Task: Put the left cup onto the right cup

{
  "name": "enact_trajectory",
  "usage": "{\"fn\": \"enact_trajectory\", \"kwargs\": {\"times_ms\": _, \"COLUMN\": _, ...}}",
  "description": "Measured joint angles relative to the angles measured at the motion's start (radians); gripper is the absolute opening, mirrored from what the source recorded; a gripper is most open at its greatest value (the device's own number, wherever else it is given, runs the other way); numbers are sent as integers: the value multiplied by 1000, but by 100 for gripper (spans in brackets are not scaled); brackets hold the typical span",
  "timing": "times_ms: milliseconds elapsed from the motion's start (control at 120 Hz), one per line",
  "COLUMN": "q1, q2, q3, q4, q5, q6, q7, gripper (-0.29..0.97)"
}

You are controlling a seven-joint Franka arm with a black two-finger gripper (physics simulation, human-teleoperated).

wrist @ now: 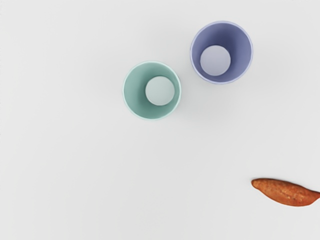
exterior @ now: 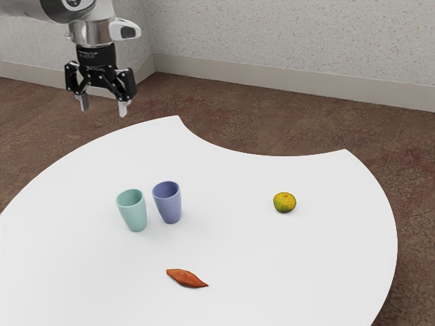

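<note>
At the exterior view's upper left the black two-finger gripper (exterior: 103,107) hangs high above the floor, just off the far edge of the white table (exterior: 272,272). Its fingers (exterior: 123,109) are spread wide and point down, with nothing between them.

Below it, on the exterior view's left part of the table, the teal cup (exterior: 131,209) stands upright with its mouth up. Just beside it, toward the exterior view's right and a little farther back, stands the periwinkle cup (exterior: 166,202) – also upright and mouth up. The two are close, and a thin gap seems to part them. Neither cup sits on the other.

In front of the cups, nearer the table's near edge, a sweet potato (exterior: 187,278) lies flat – reddish-brown, tapered at both ends. Well apart from all of these, toward the exterior view's right, a small round citrus fruit (exterior: 285,202), yellow-green, rests on the table.

The wrist view looks straight down into both cups: the teal cup (wrist: 151,90) and the periwinkle cup (wrist: 221,52) show open rims and pale, empty bottoms, with bare table (wrist: 60,175) between them. The sweet potato (wrist: 286,192) lies apart from both cups.
</note>
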Motion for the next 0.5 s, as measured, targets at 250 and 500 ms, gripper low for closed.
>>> {"fn": "enact_trajectory", "kwargs": {"times_ms": 250, "q1": 11, "q2": -4, "q3": 15, "q4": -110, "q5": 2, "q6": 47, "q7": -1, "gripper": 68}}
{"fn": "enact_trajectory", "kwargs": {"times_ms": 500, "q1": 9, "q2": -5, "q3": 24, "q4": -259, "q5": 3, "q6": 159, "q7": 0, "gripper": 68}}
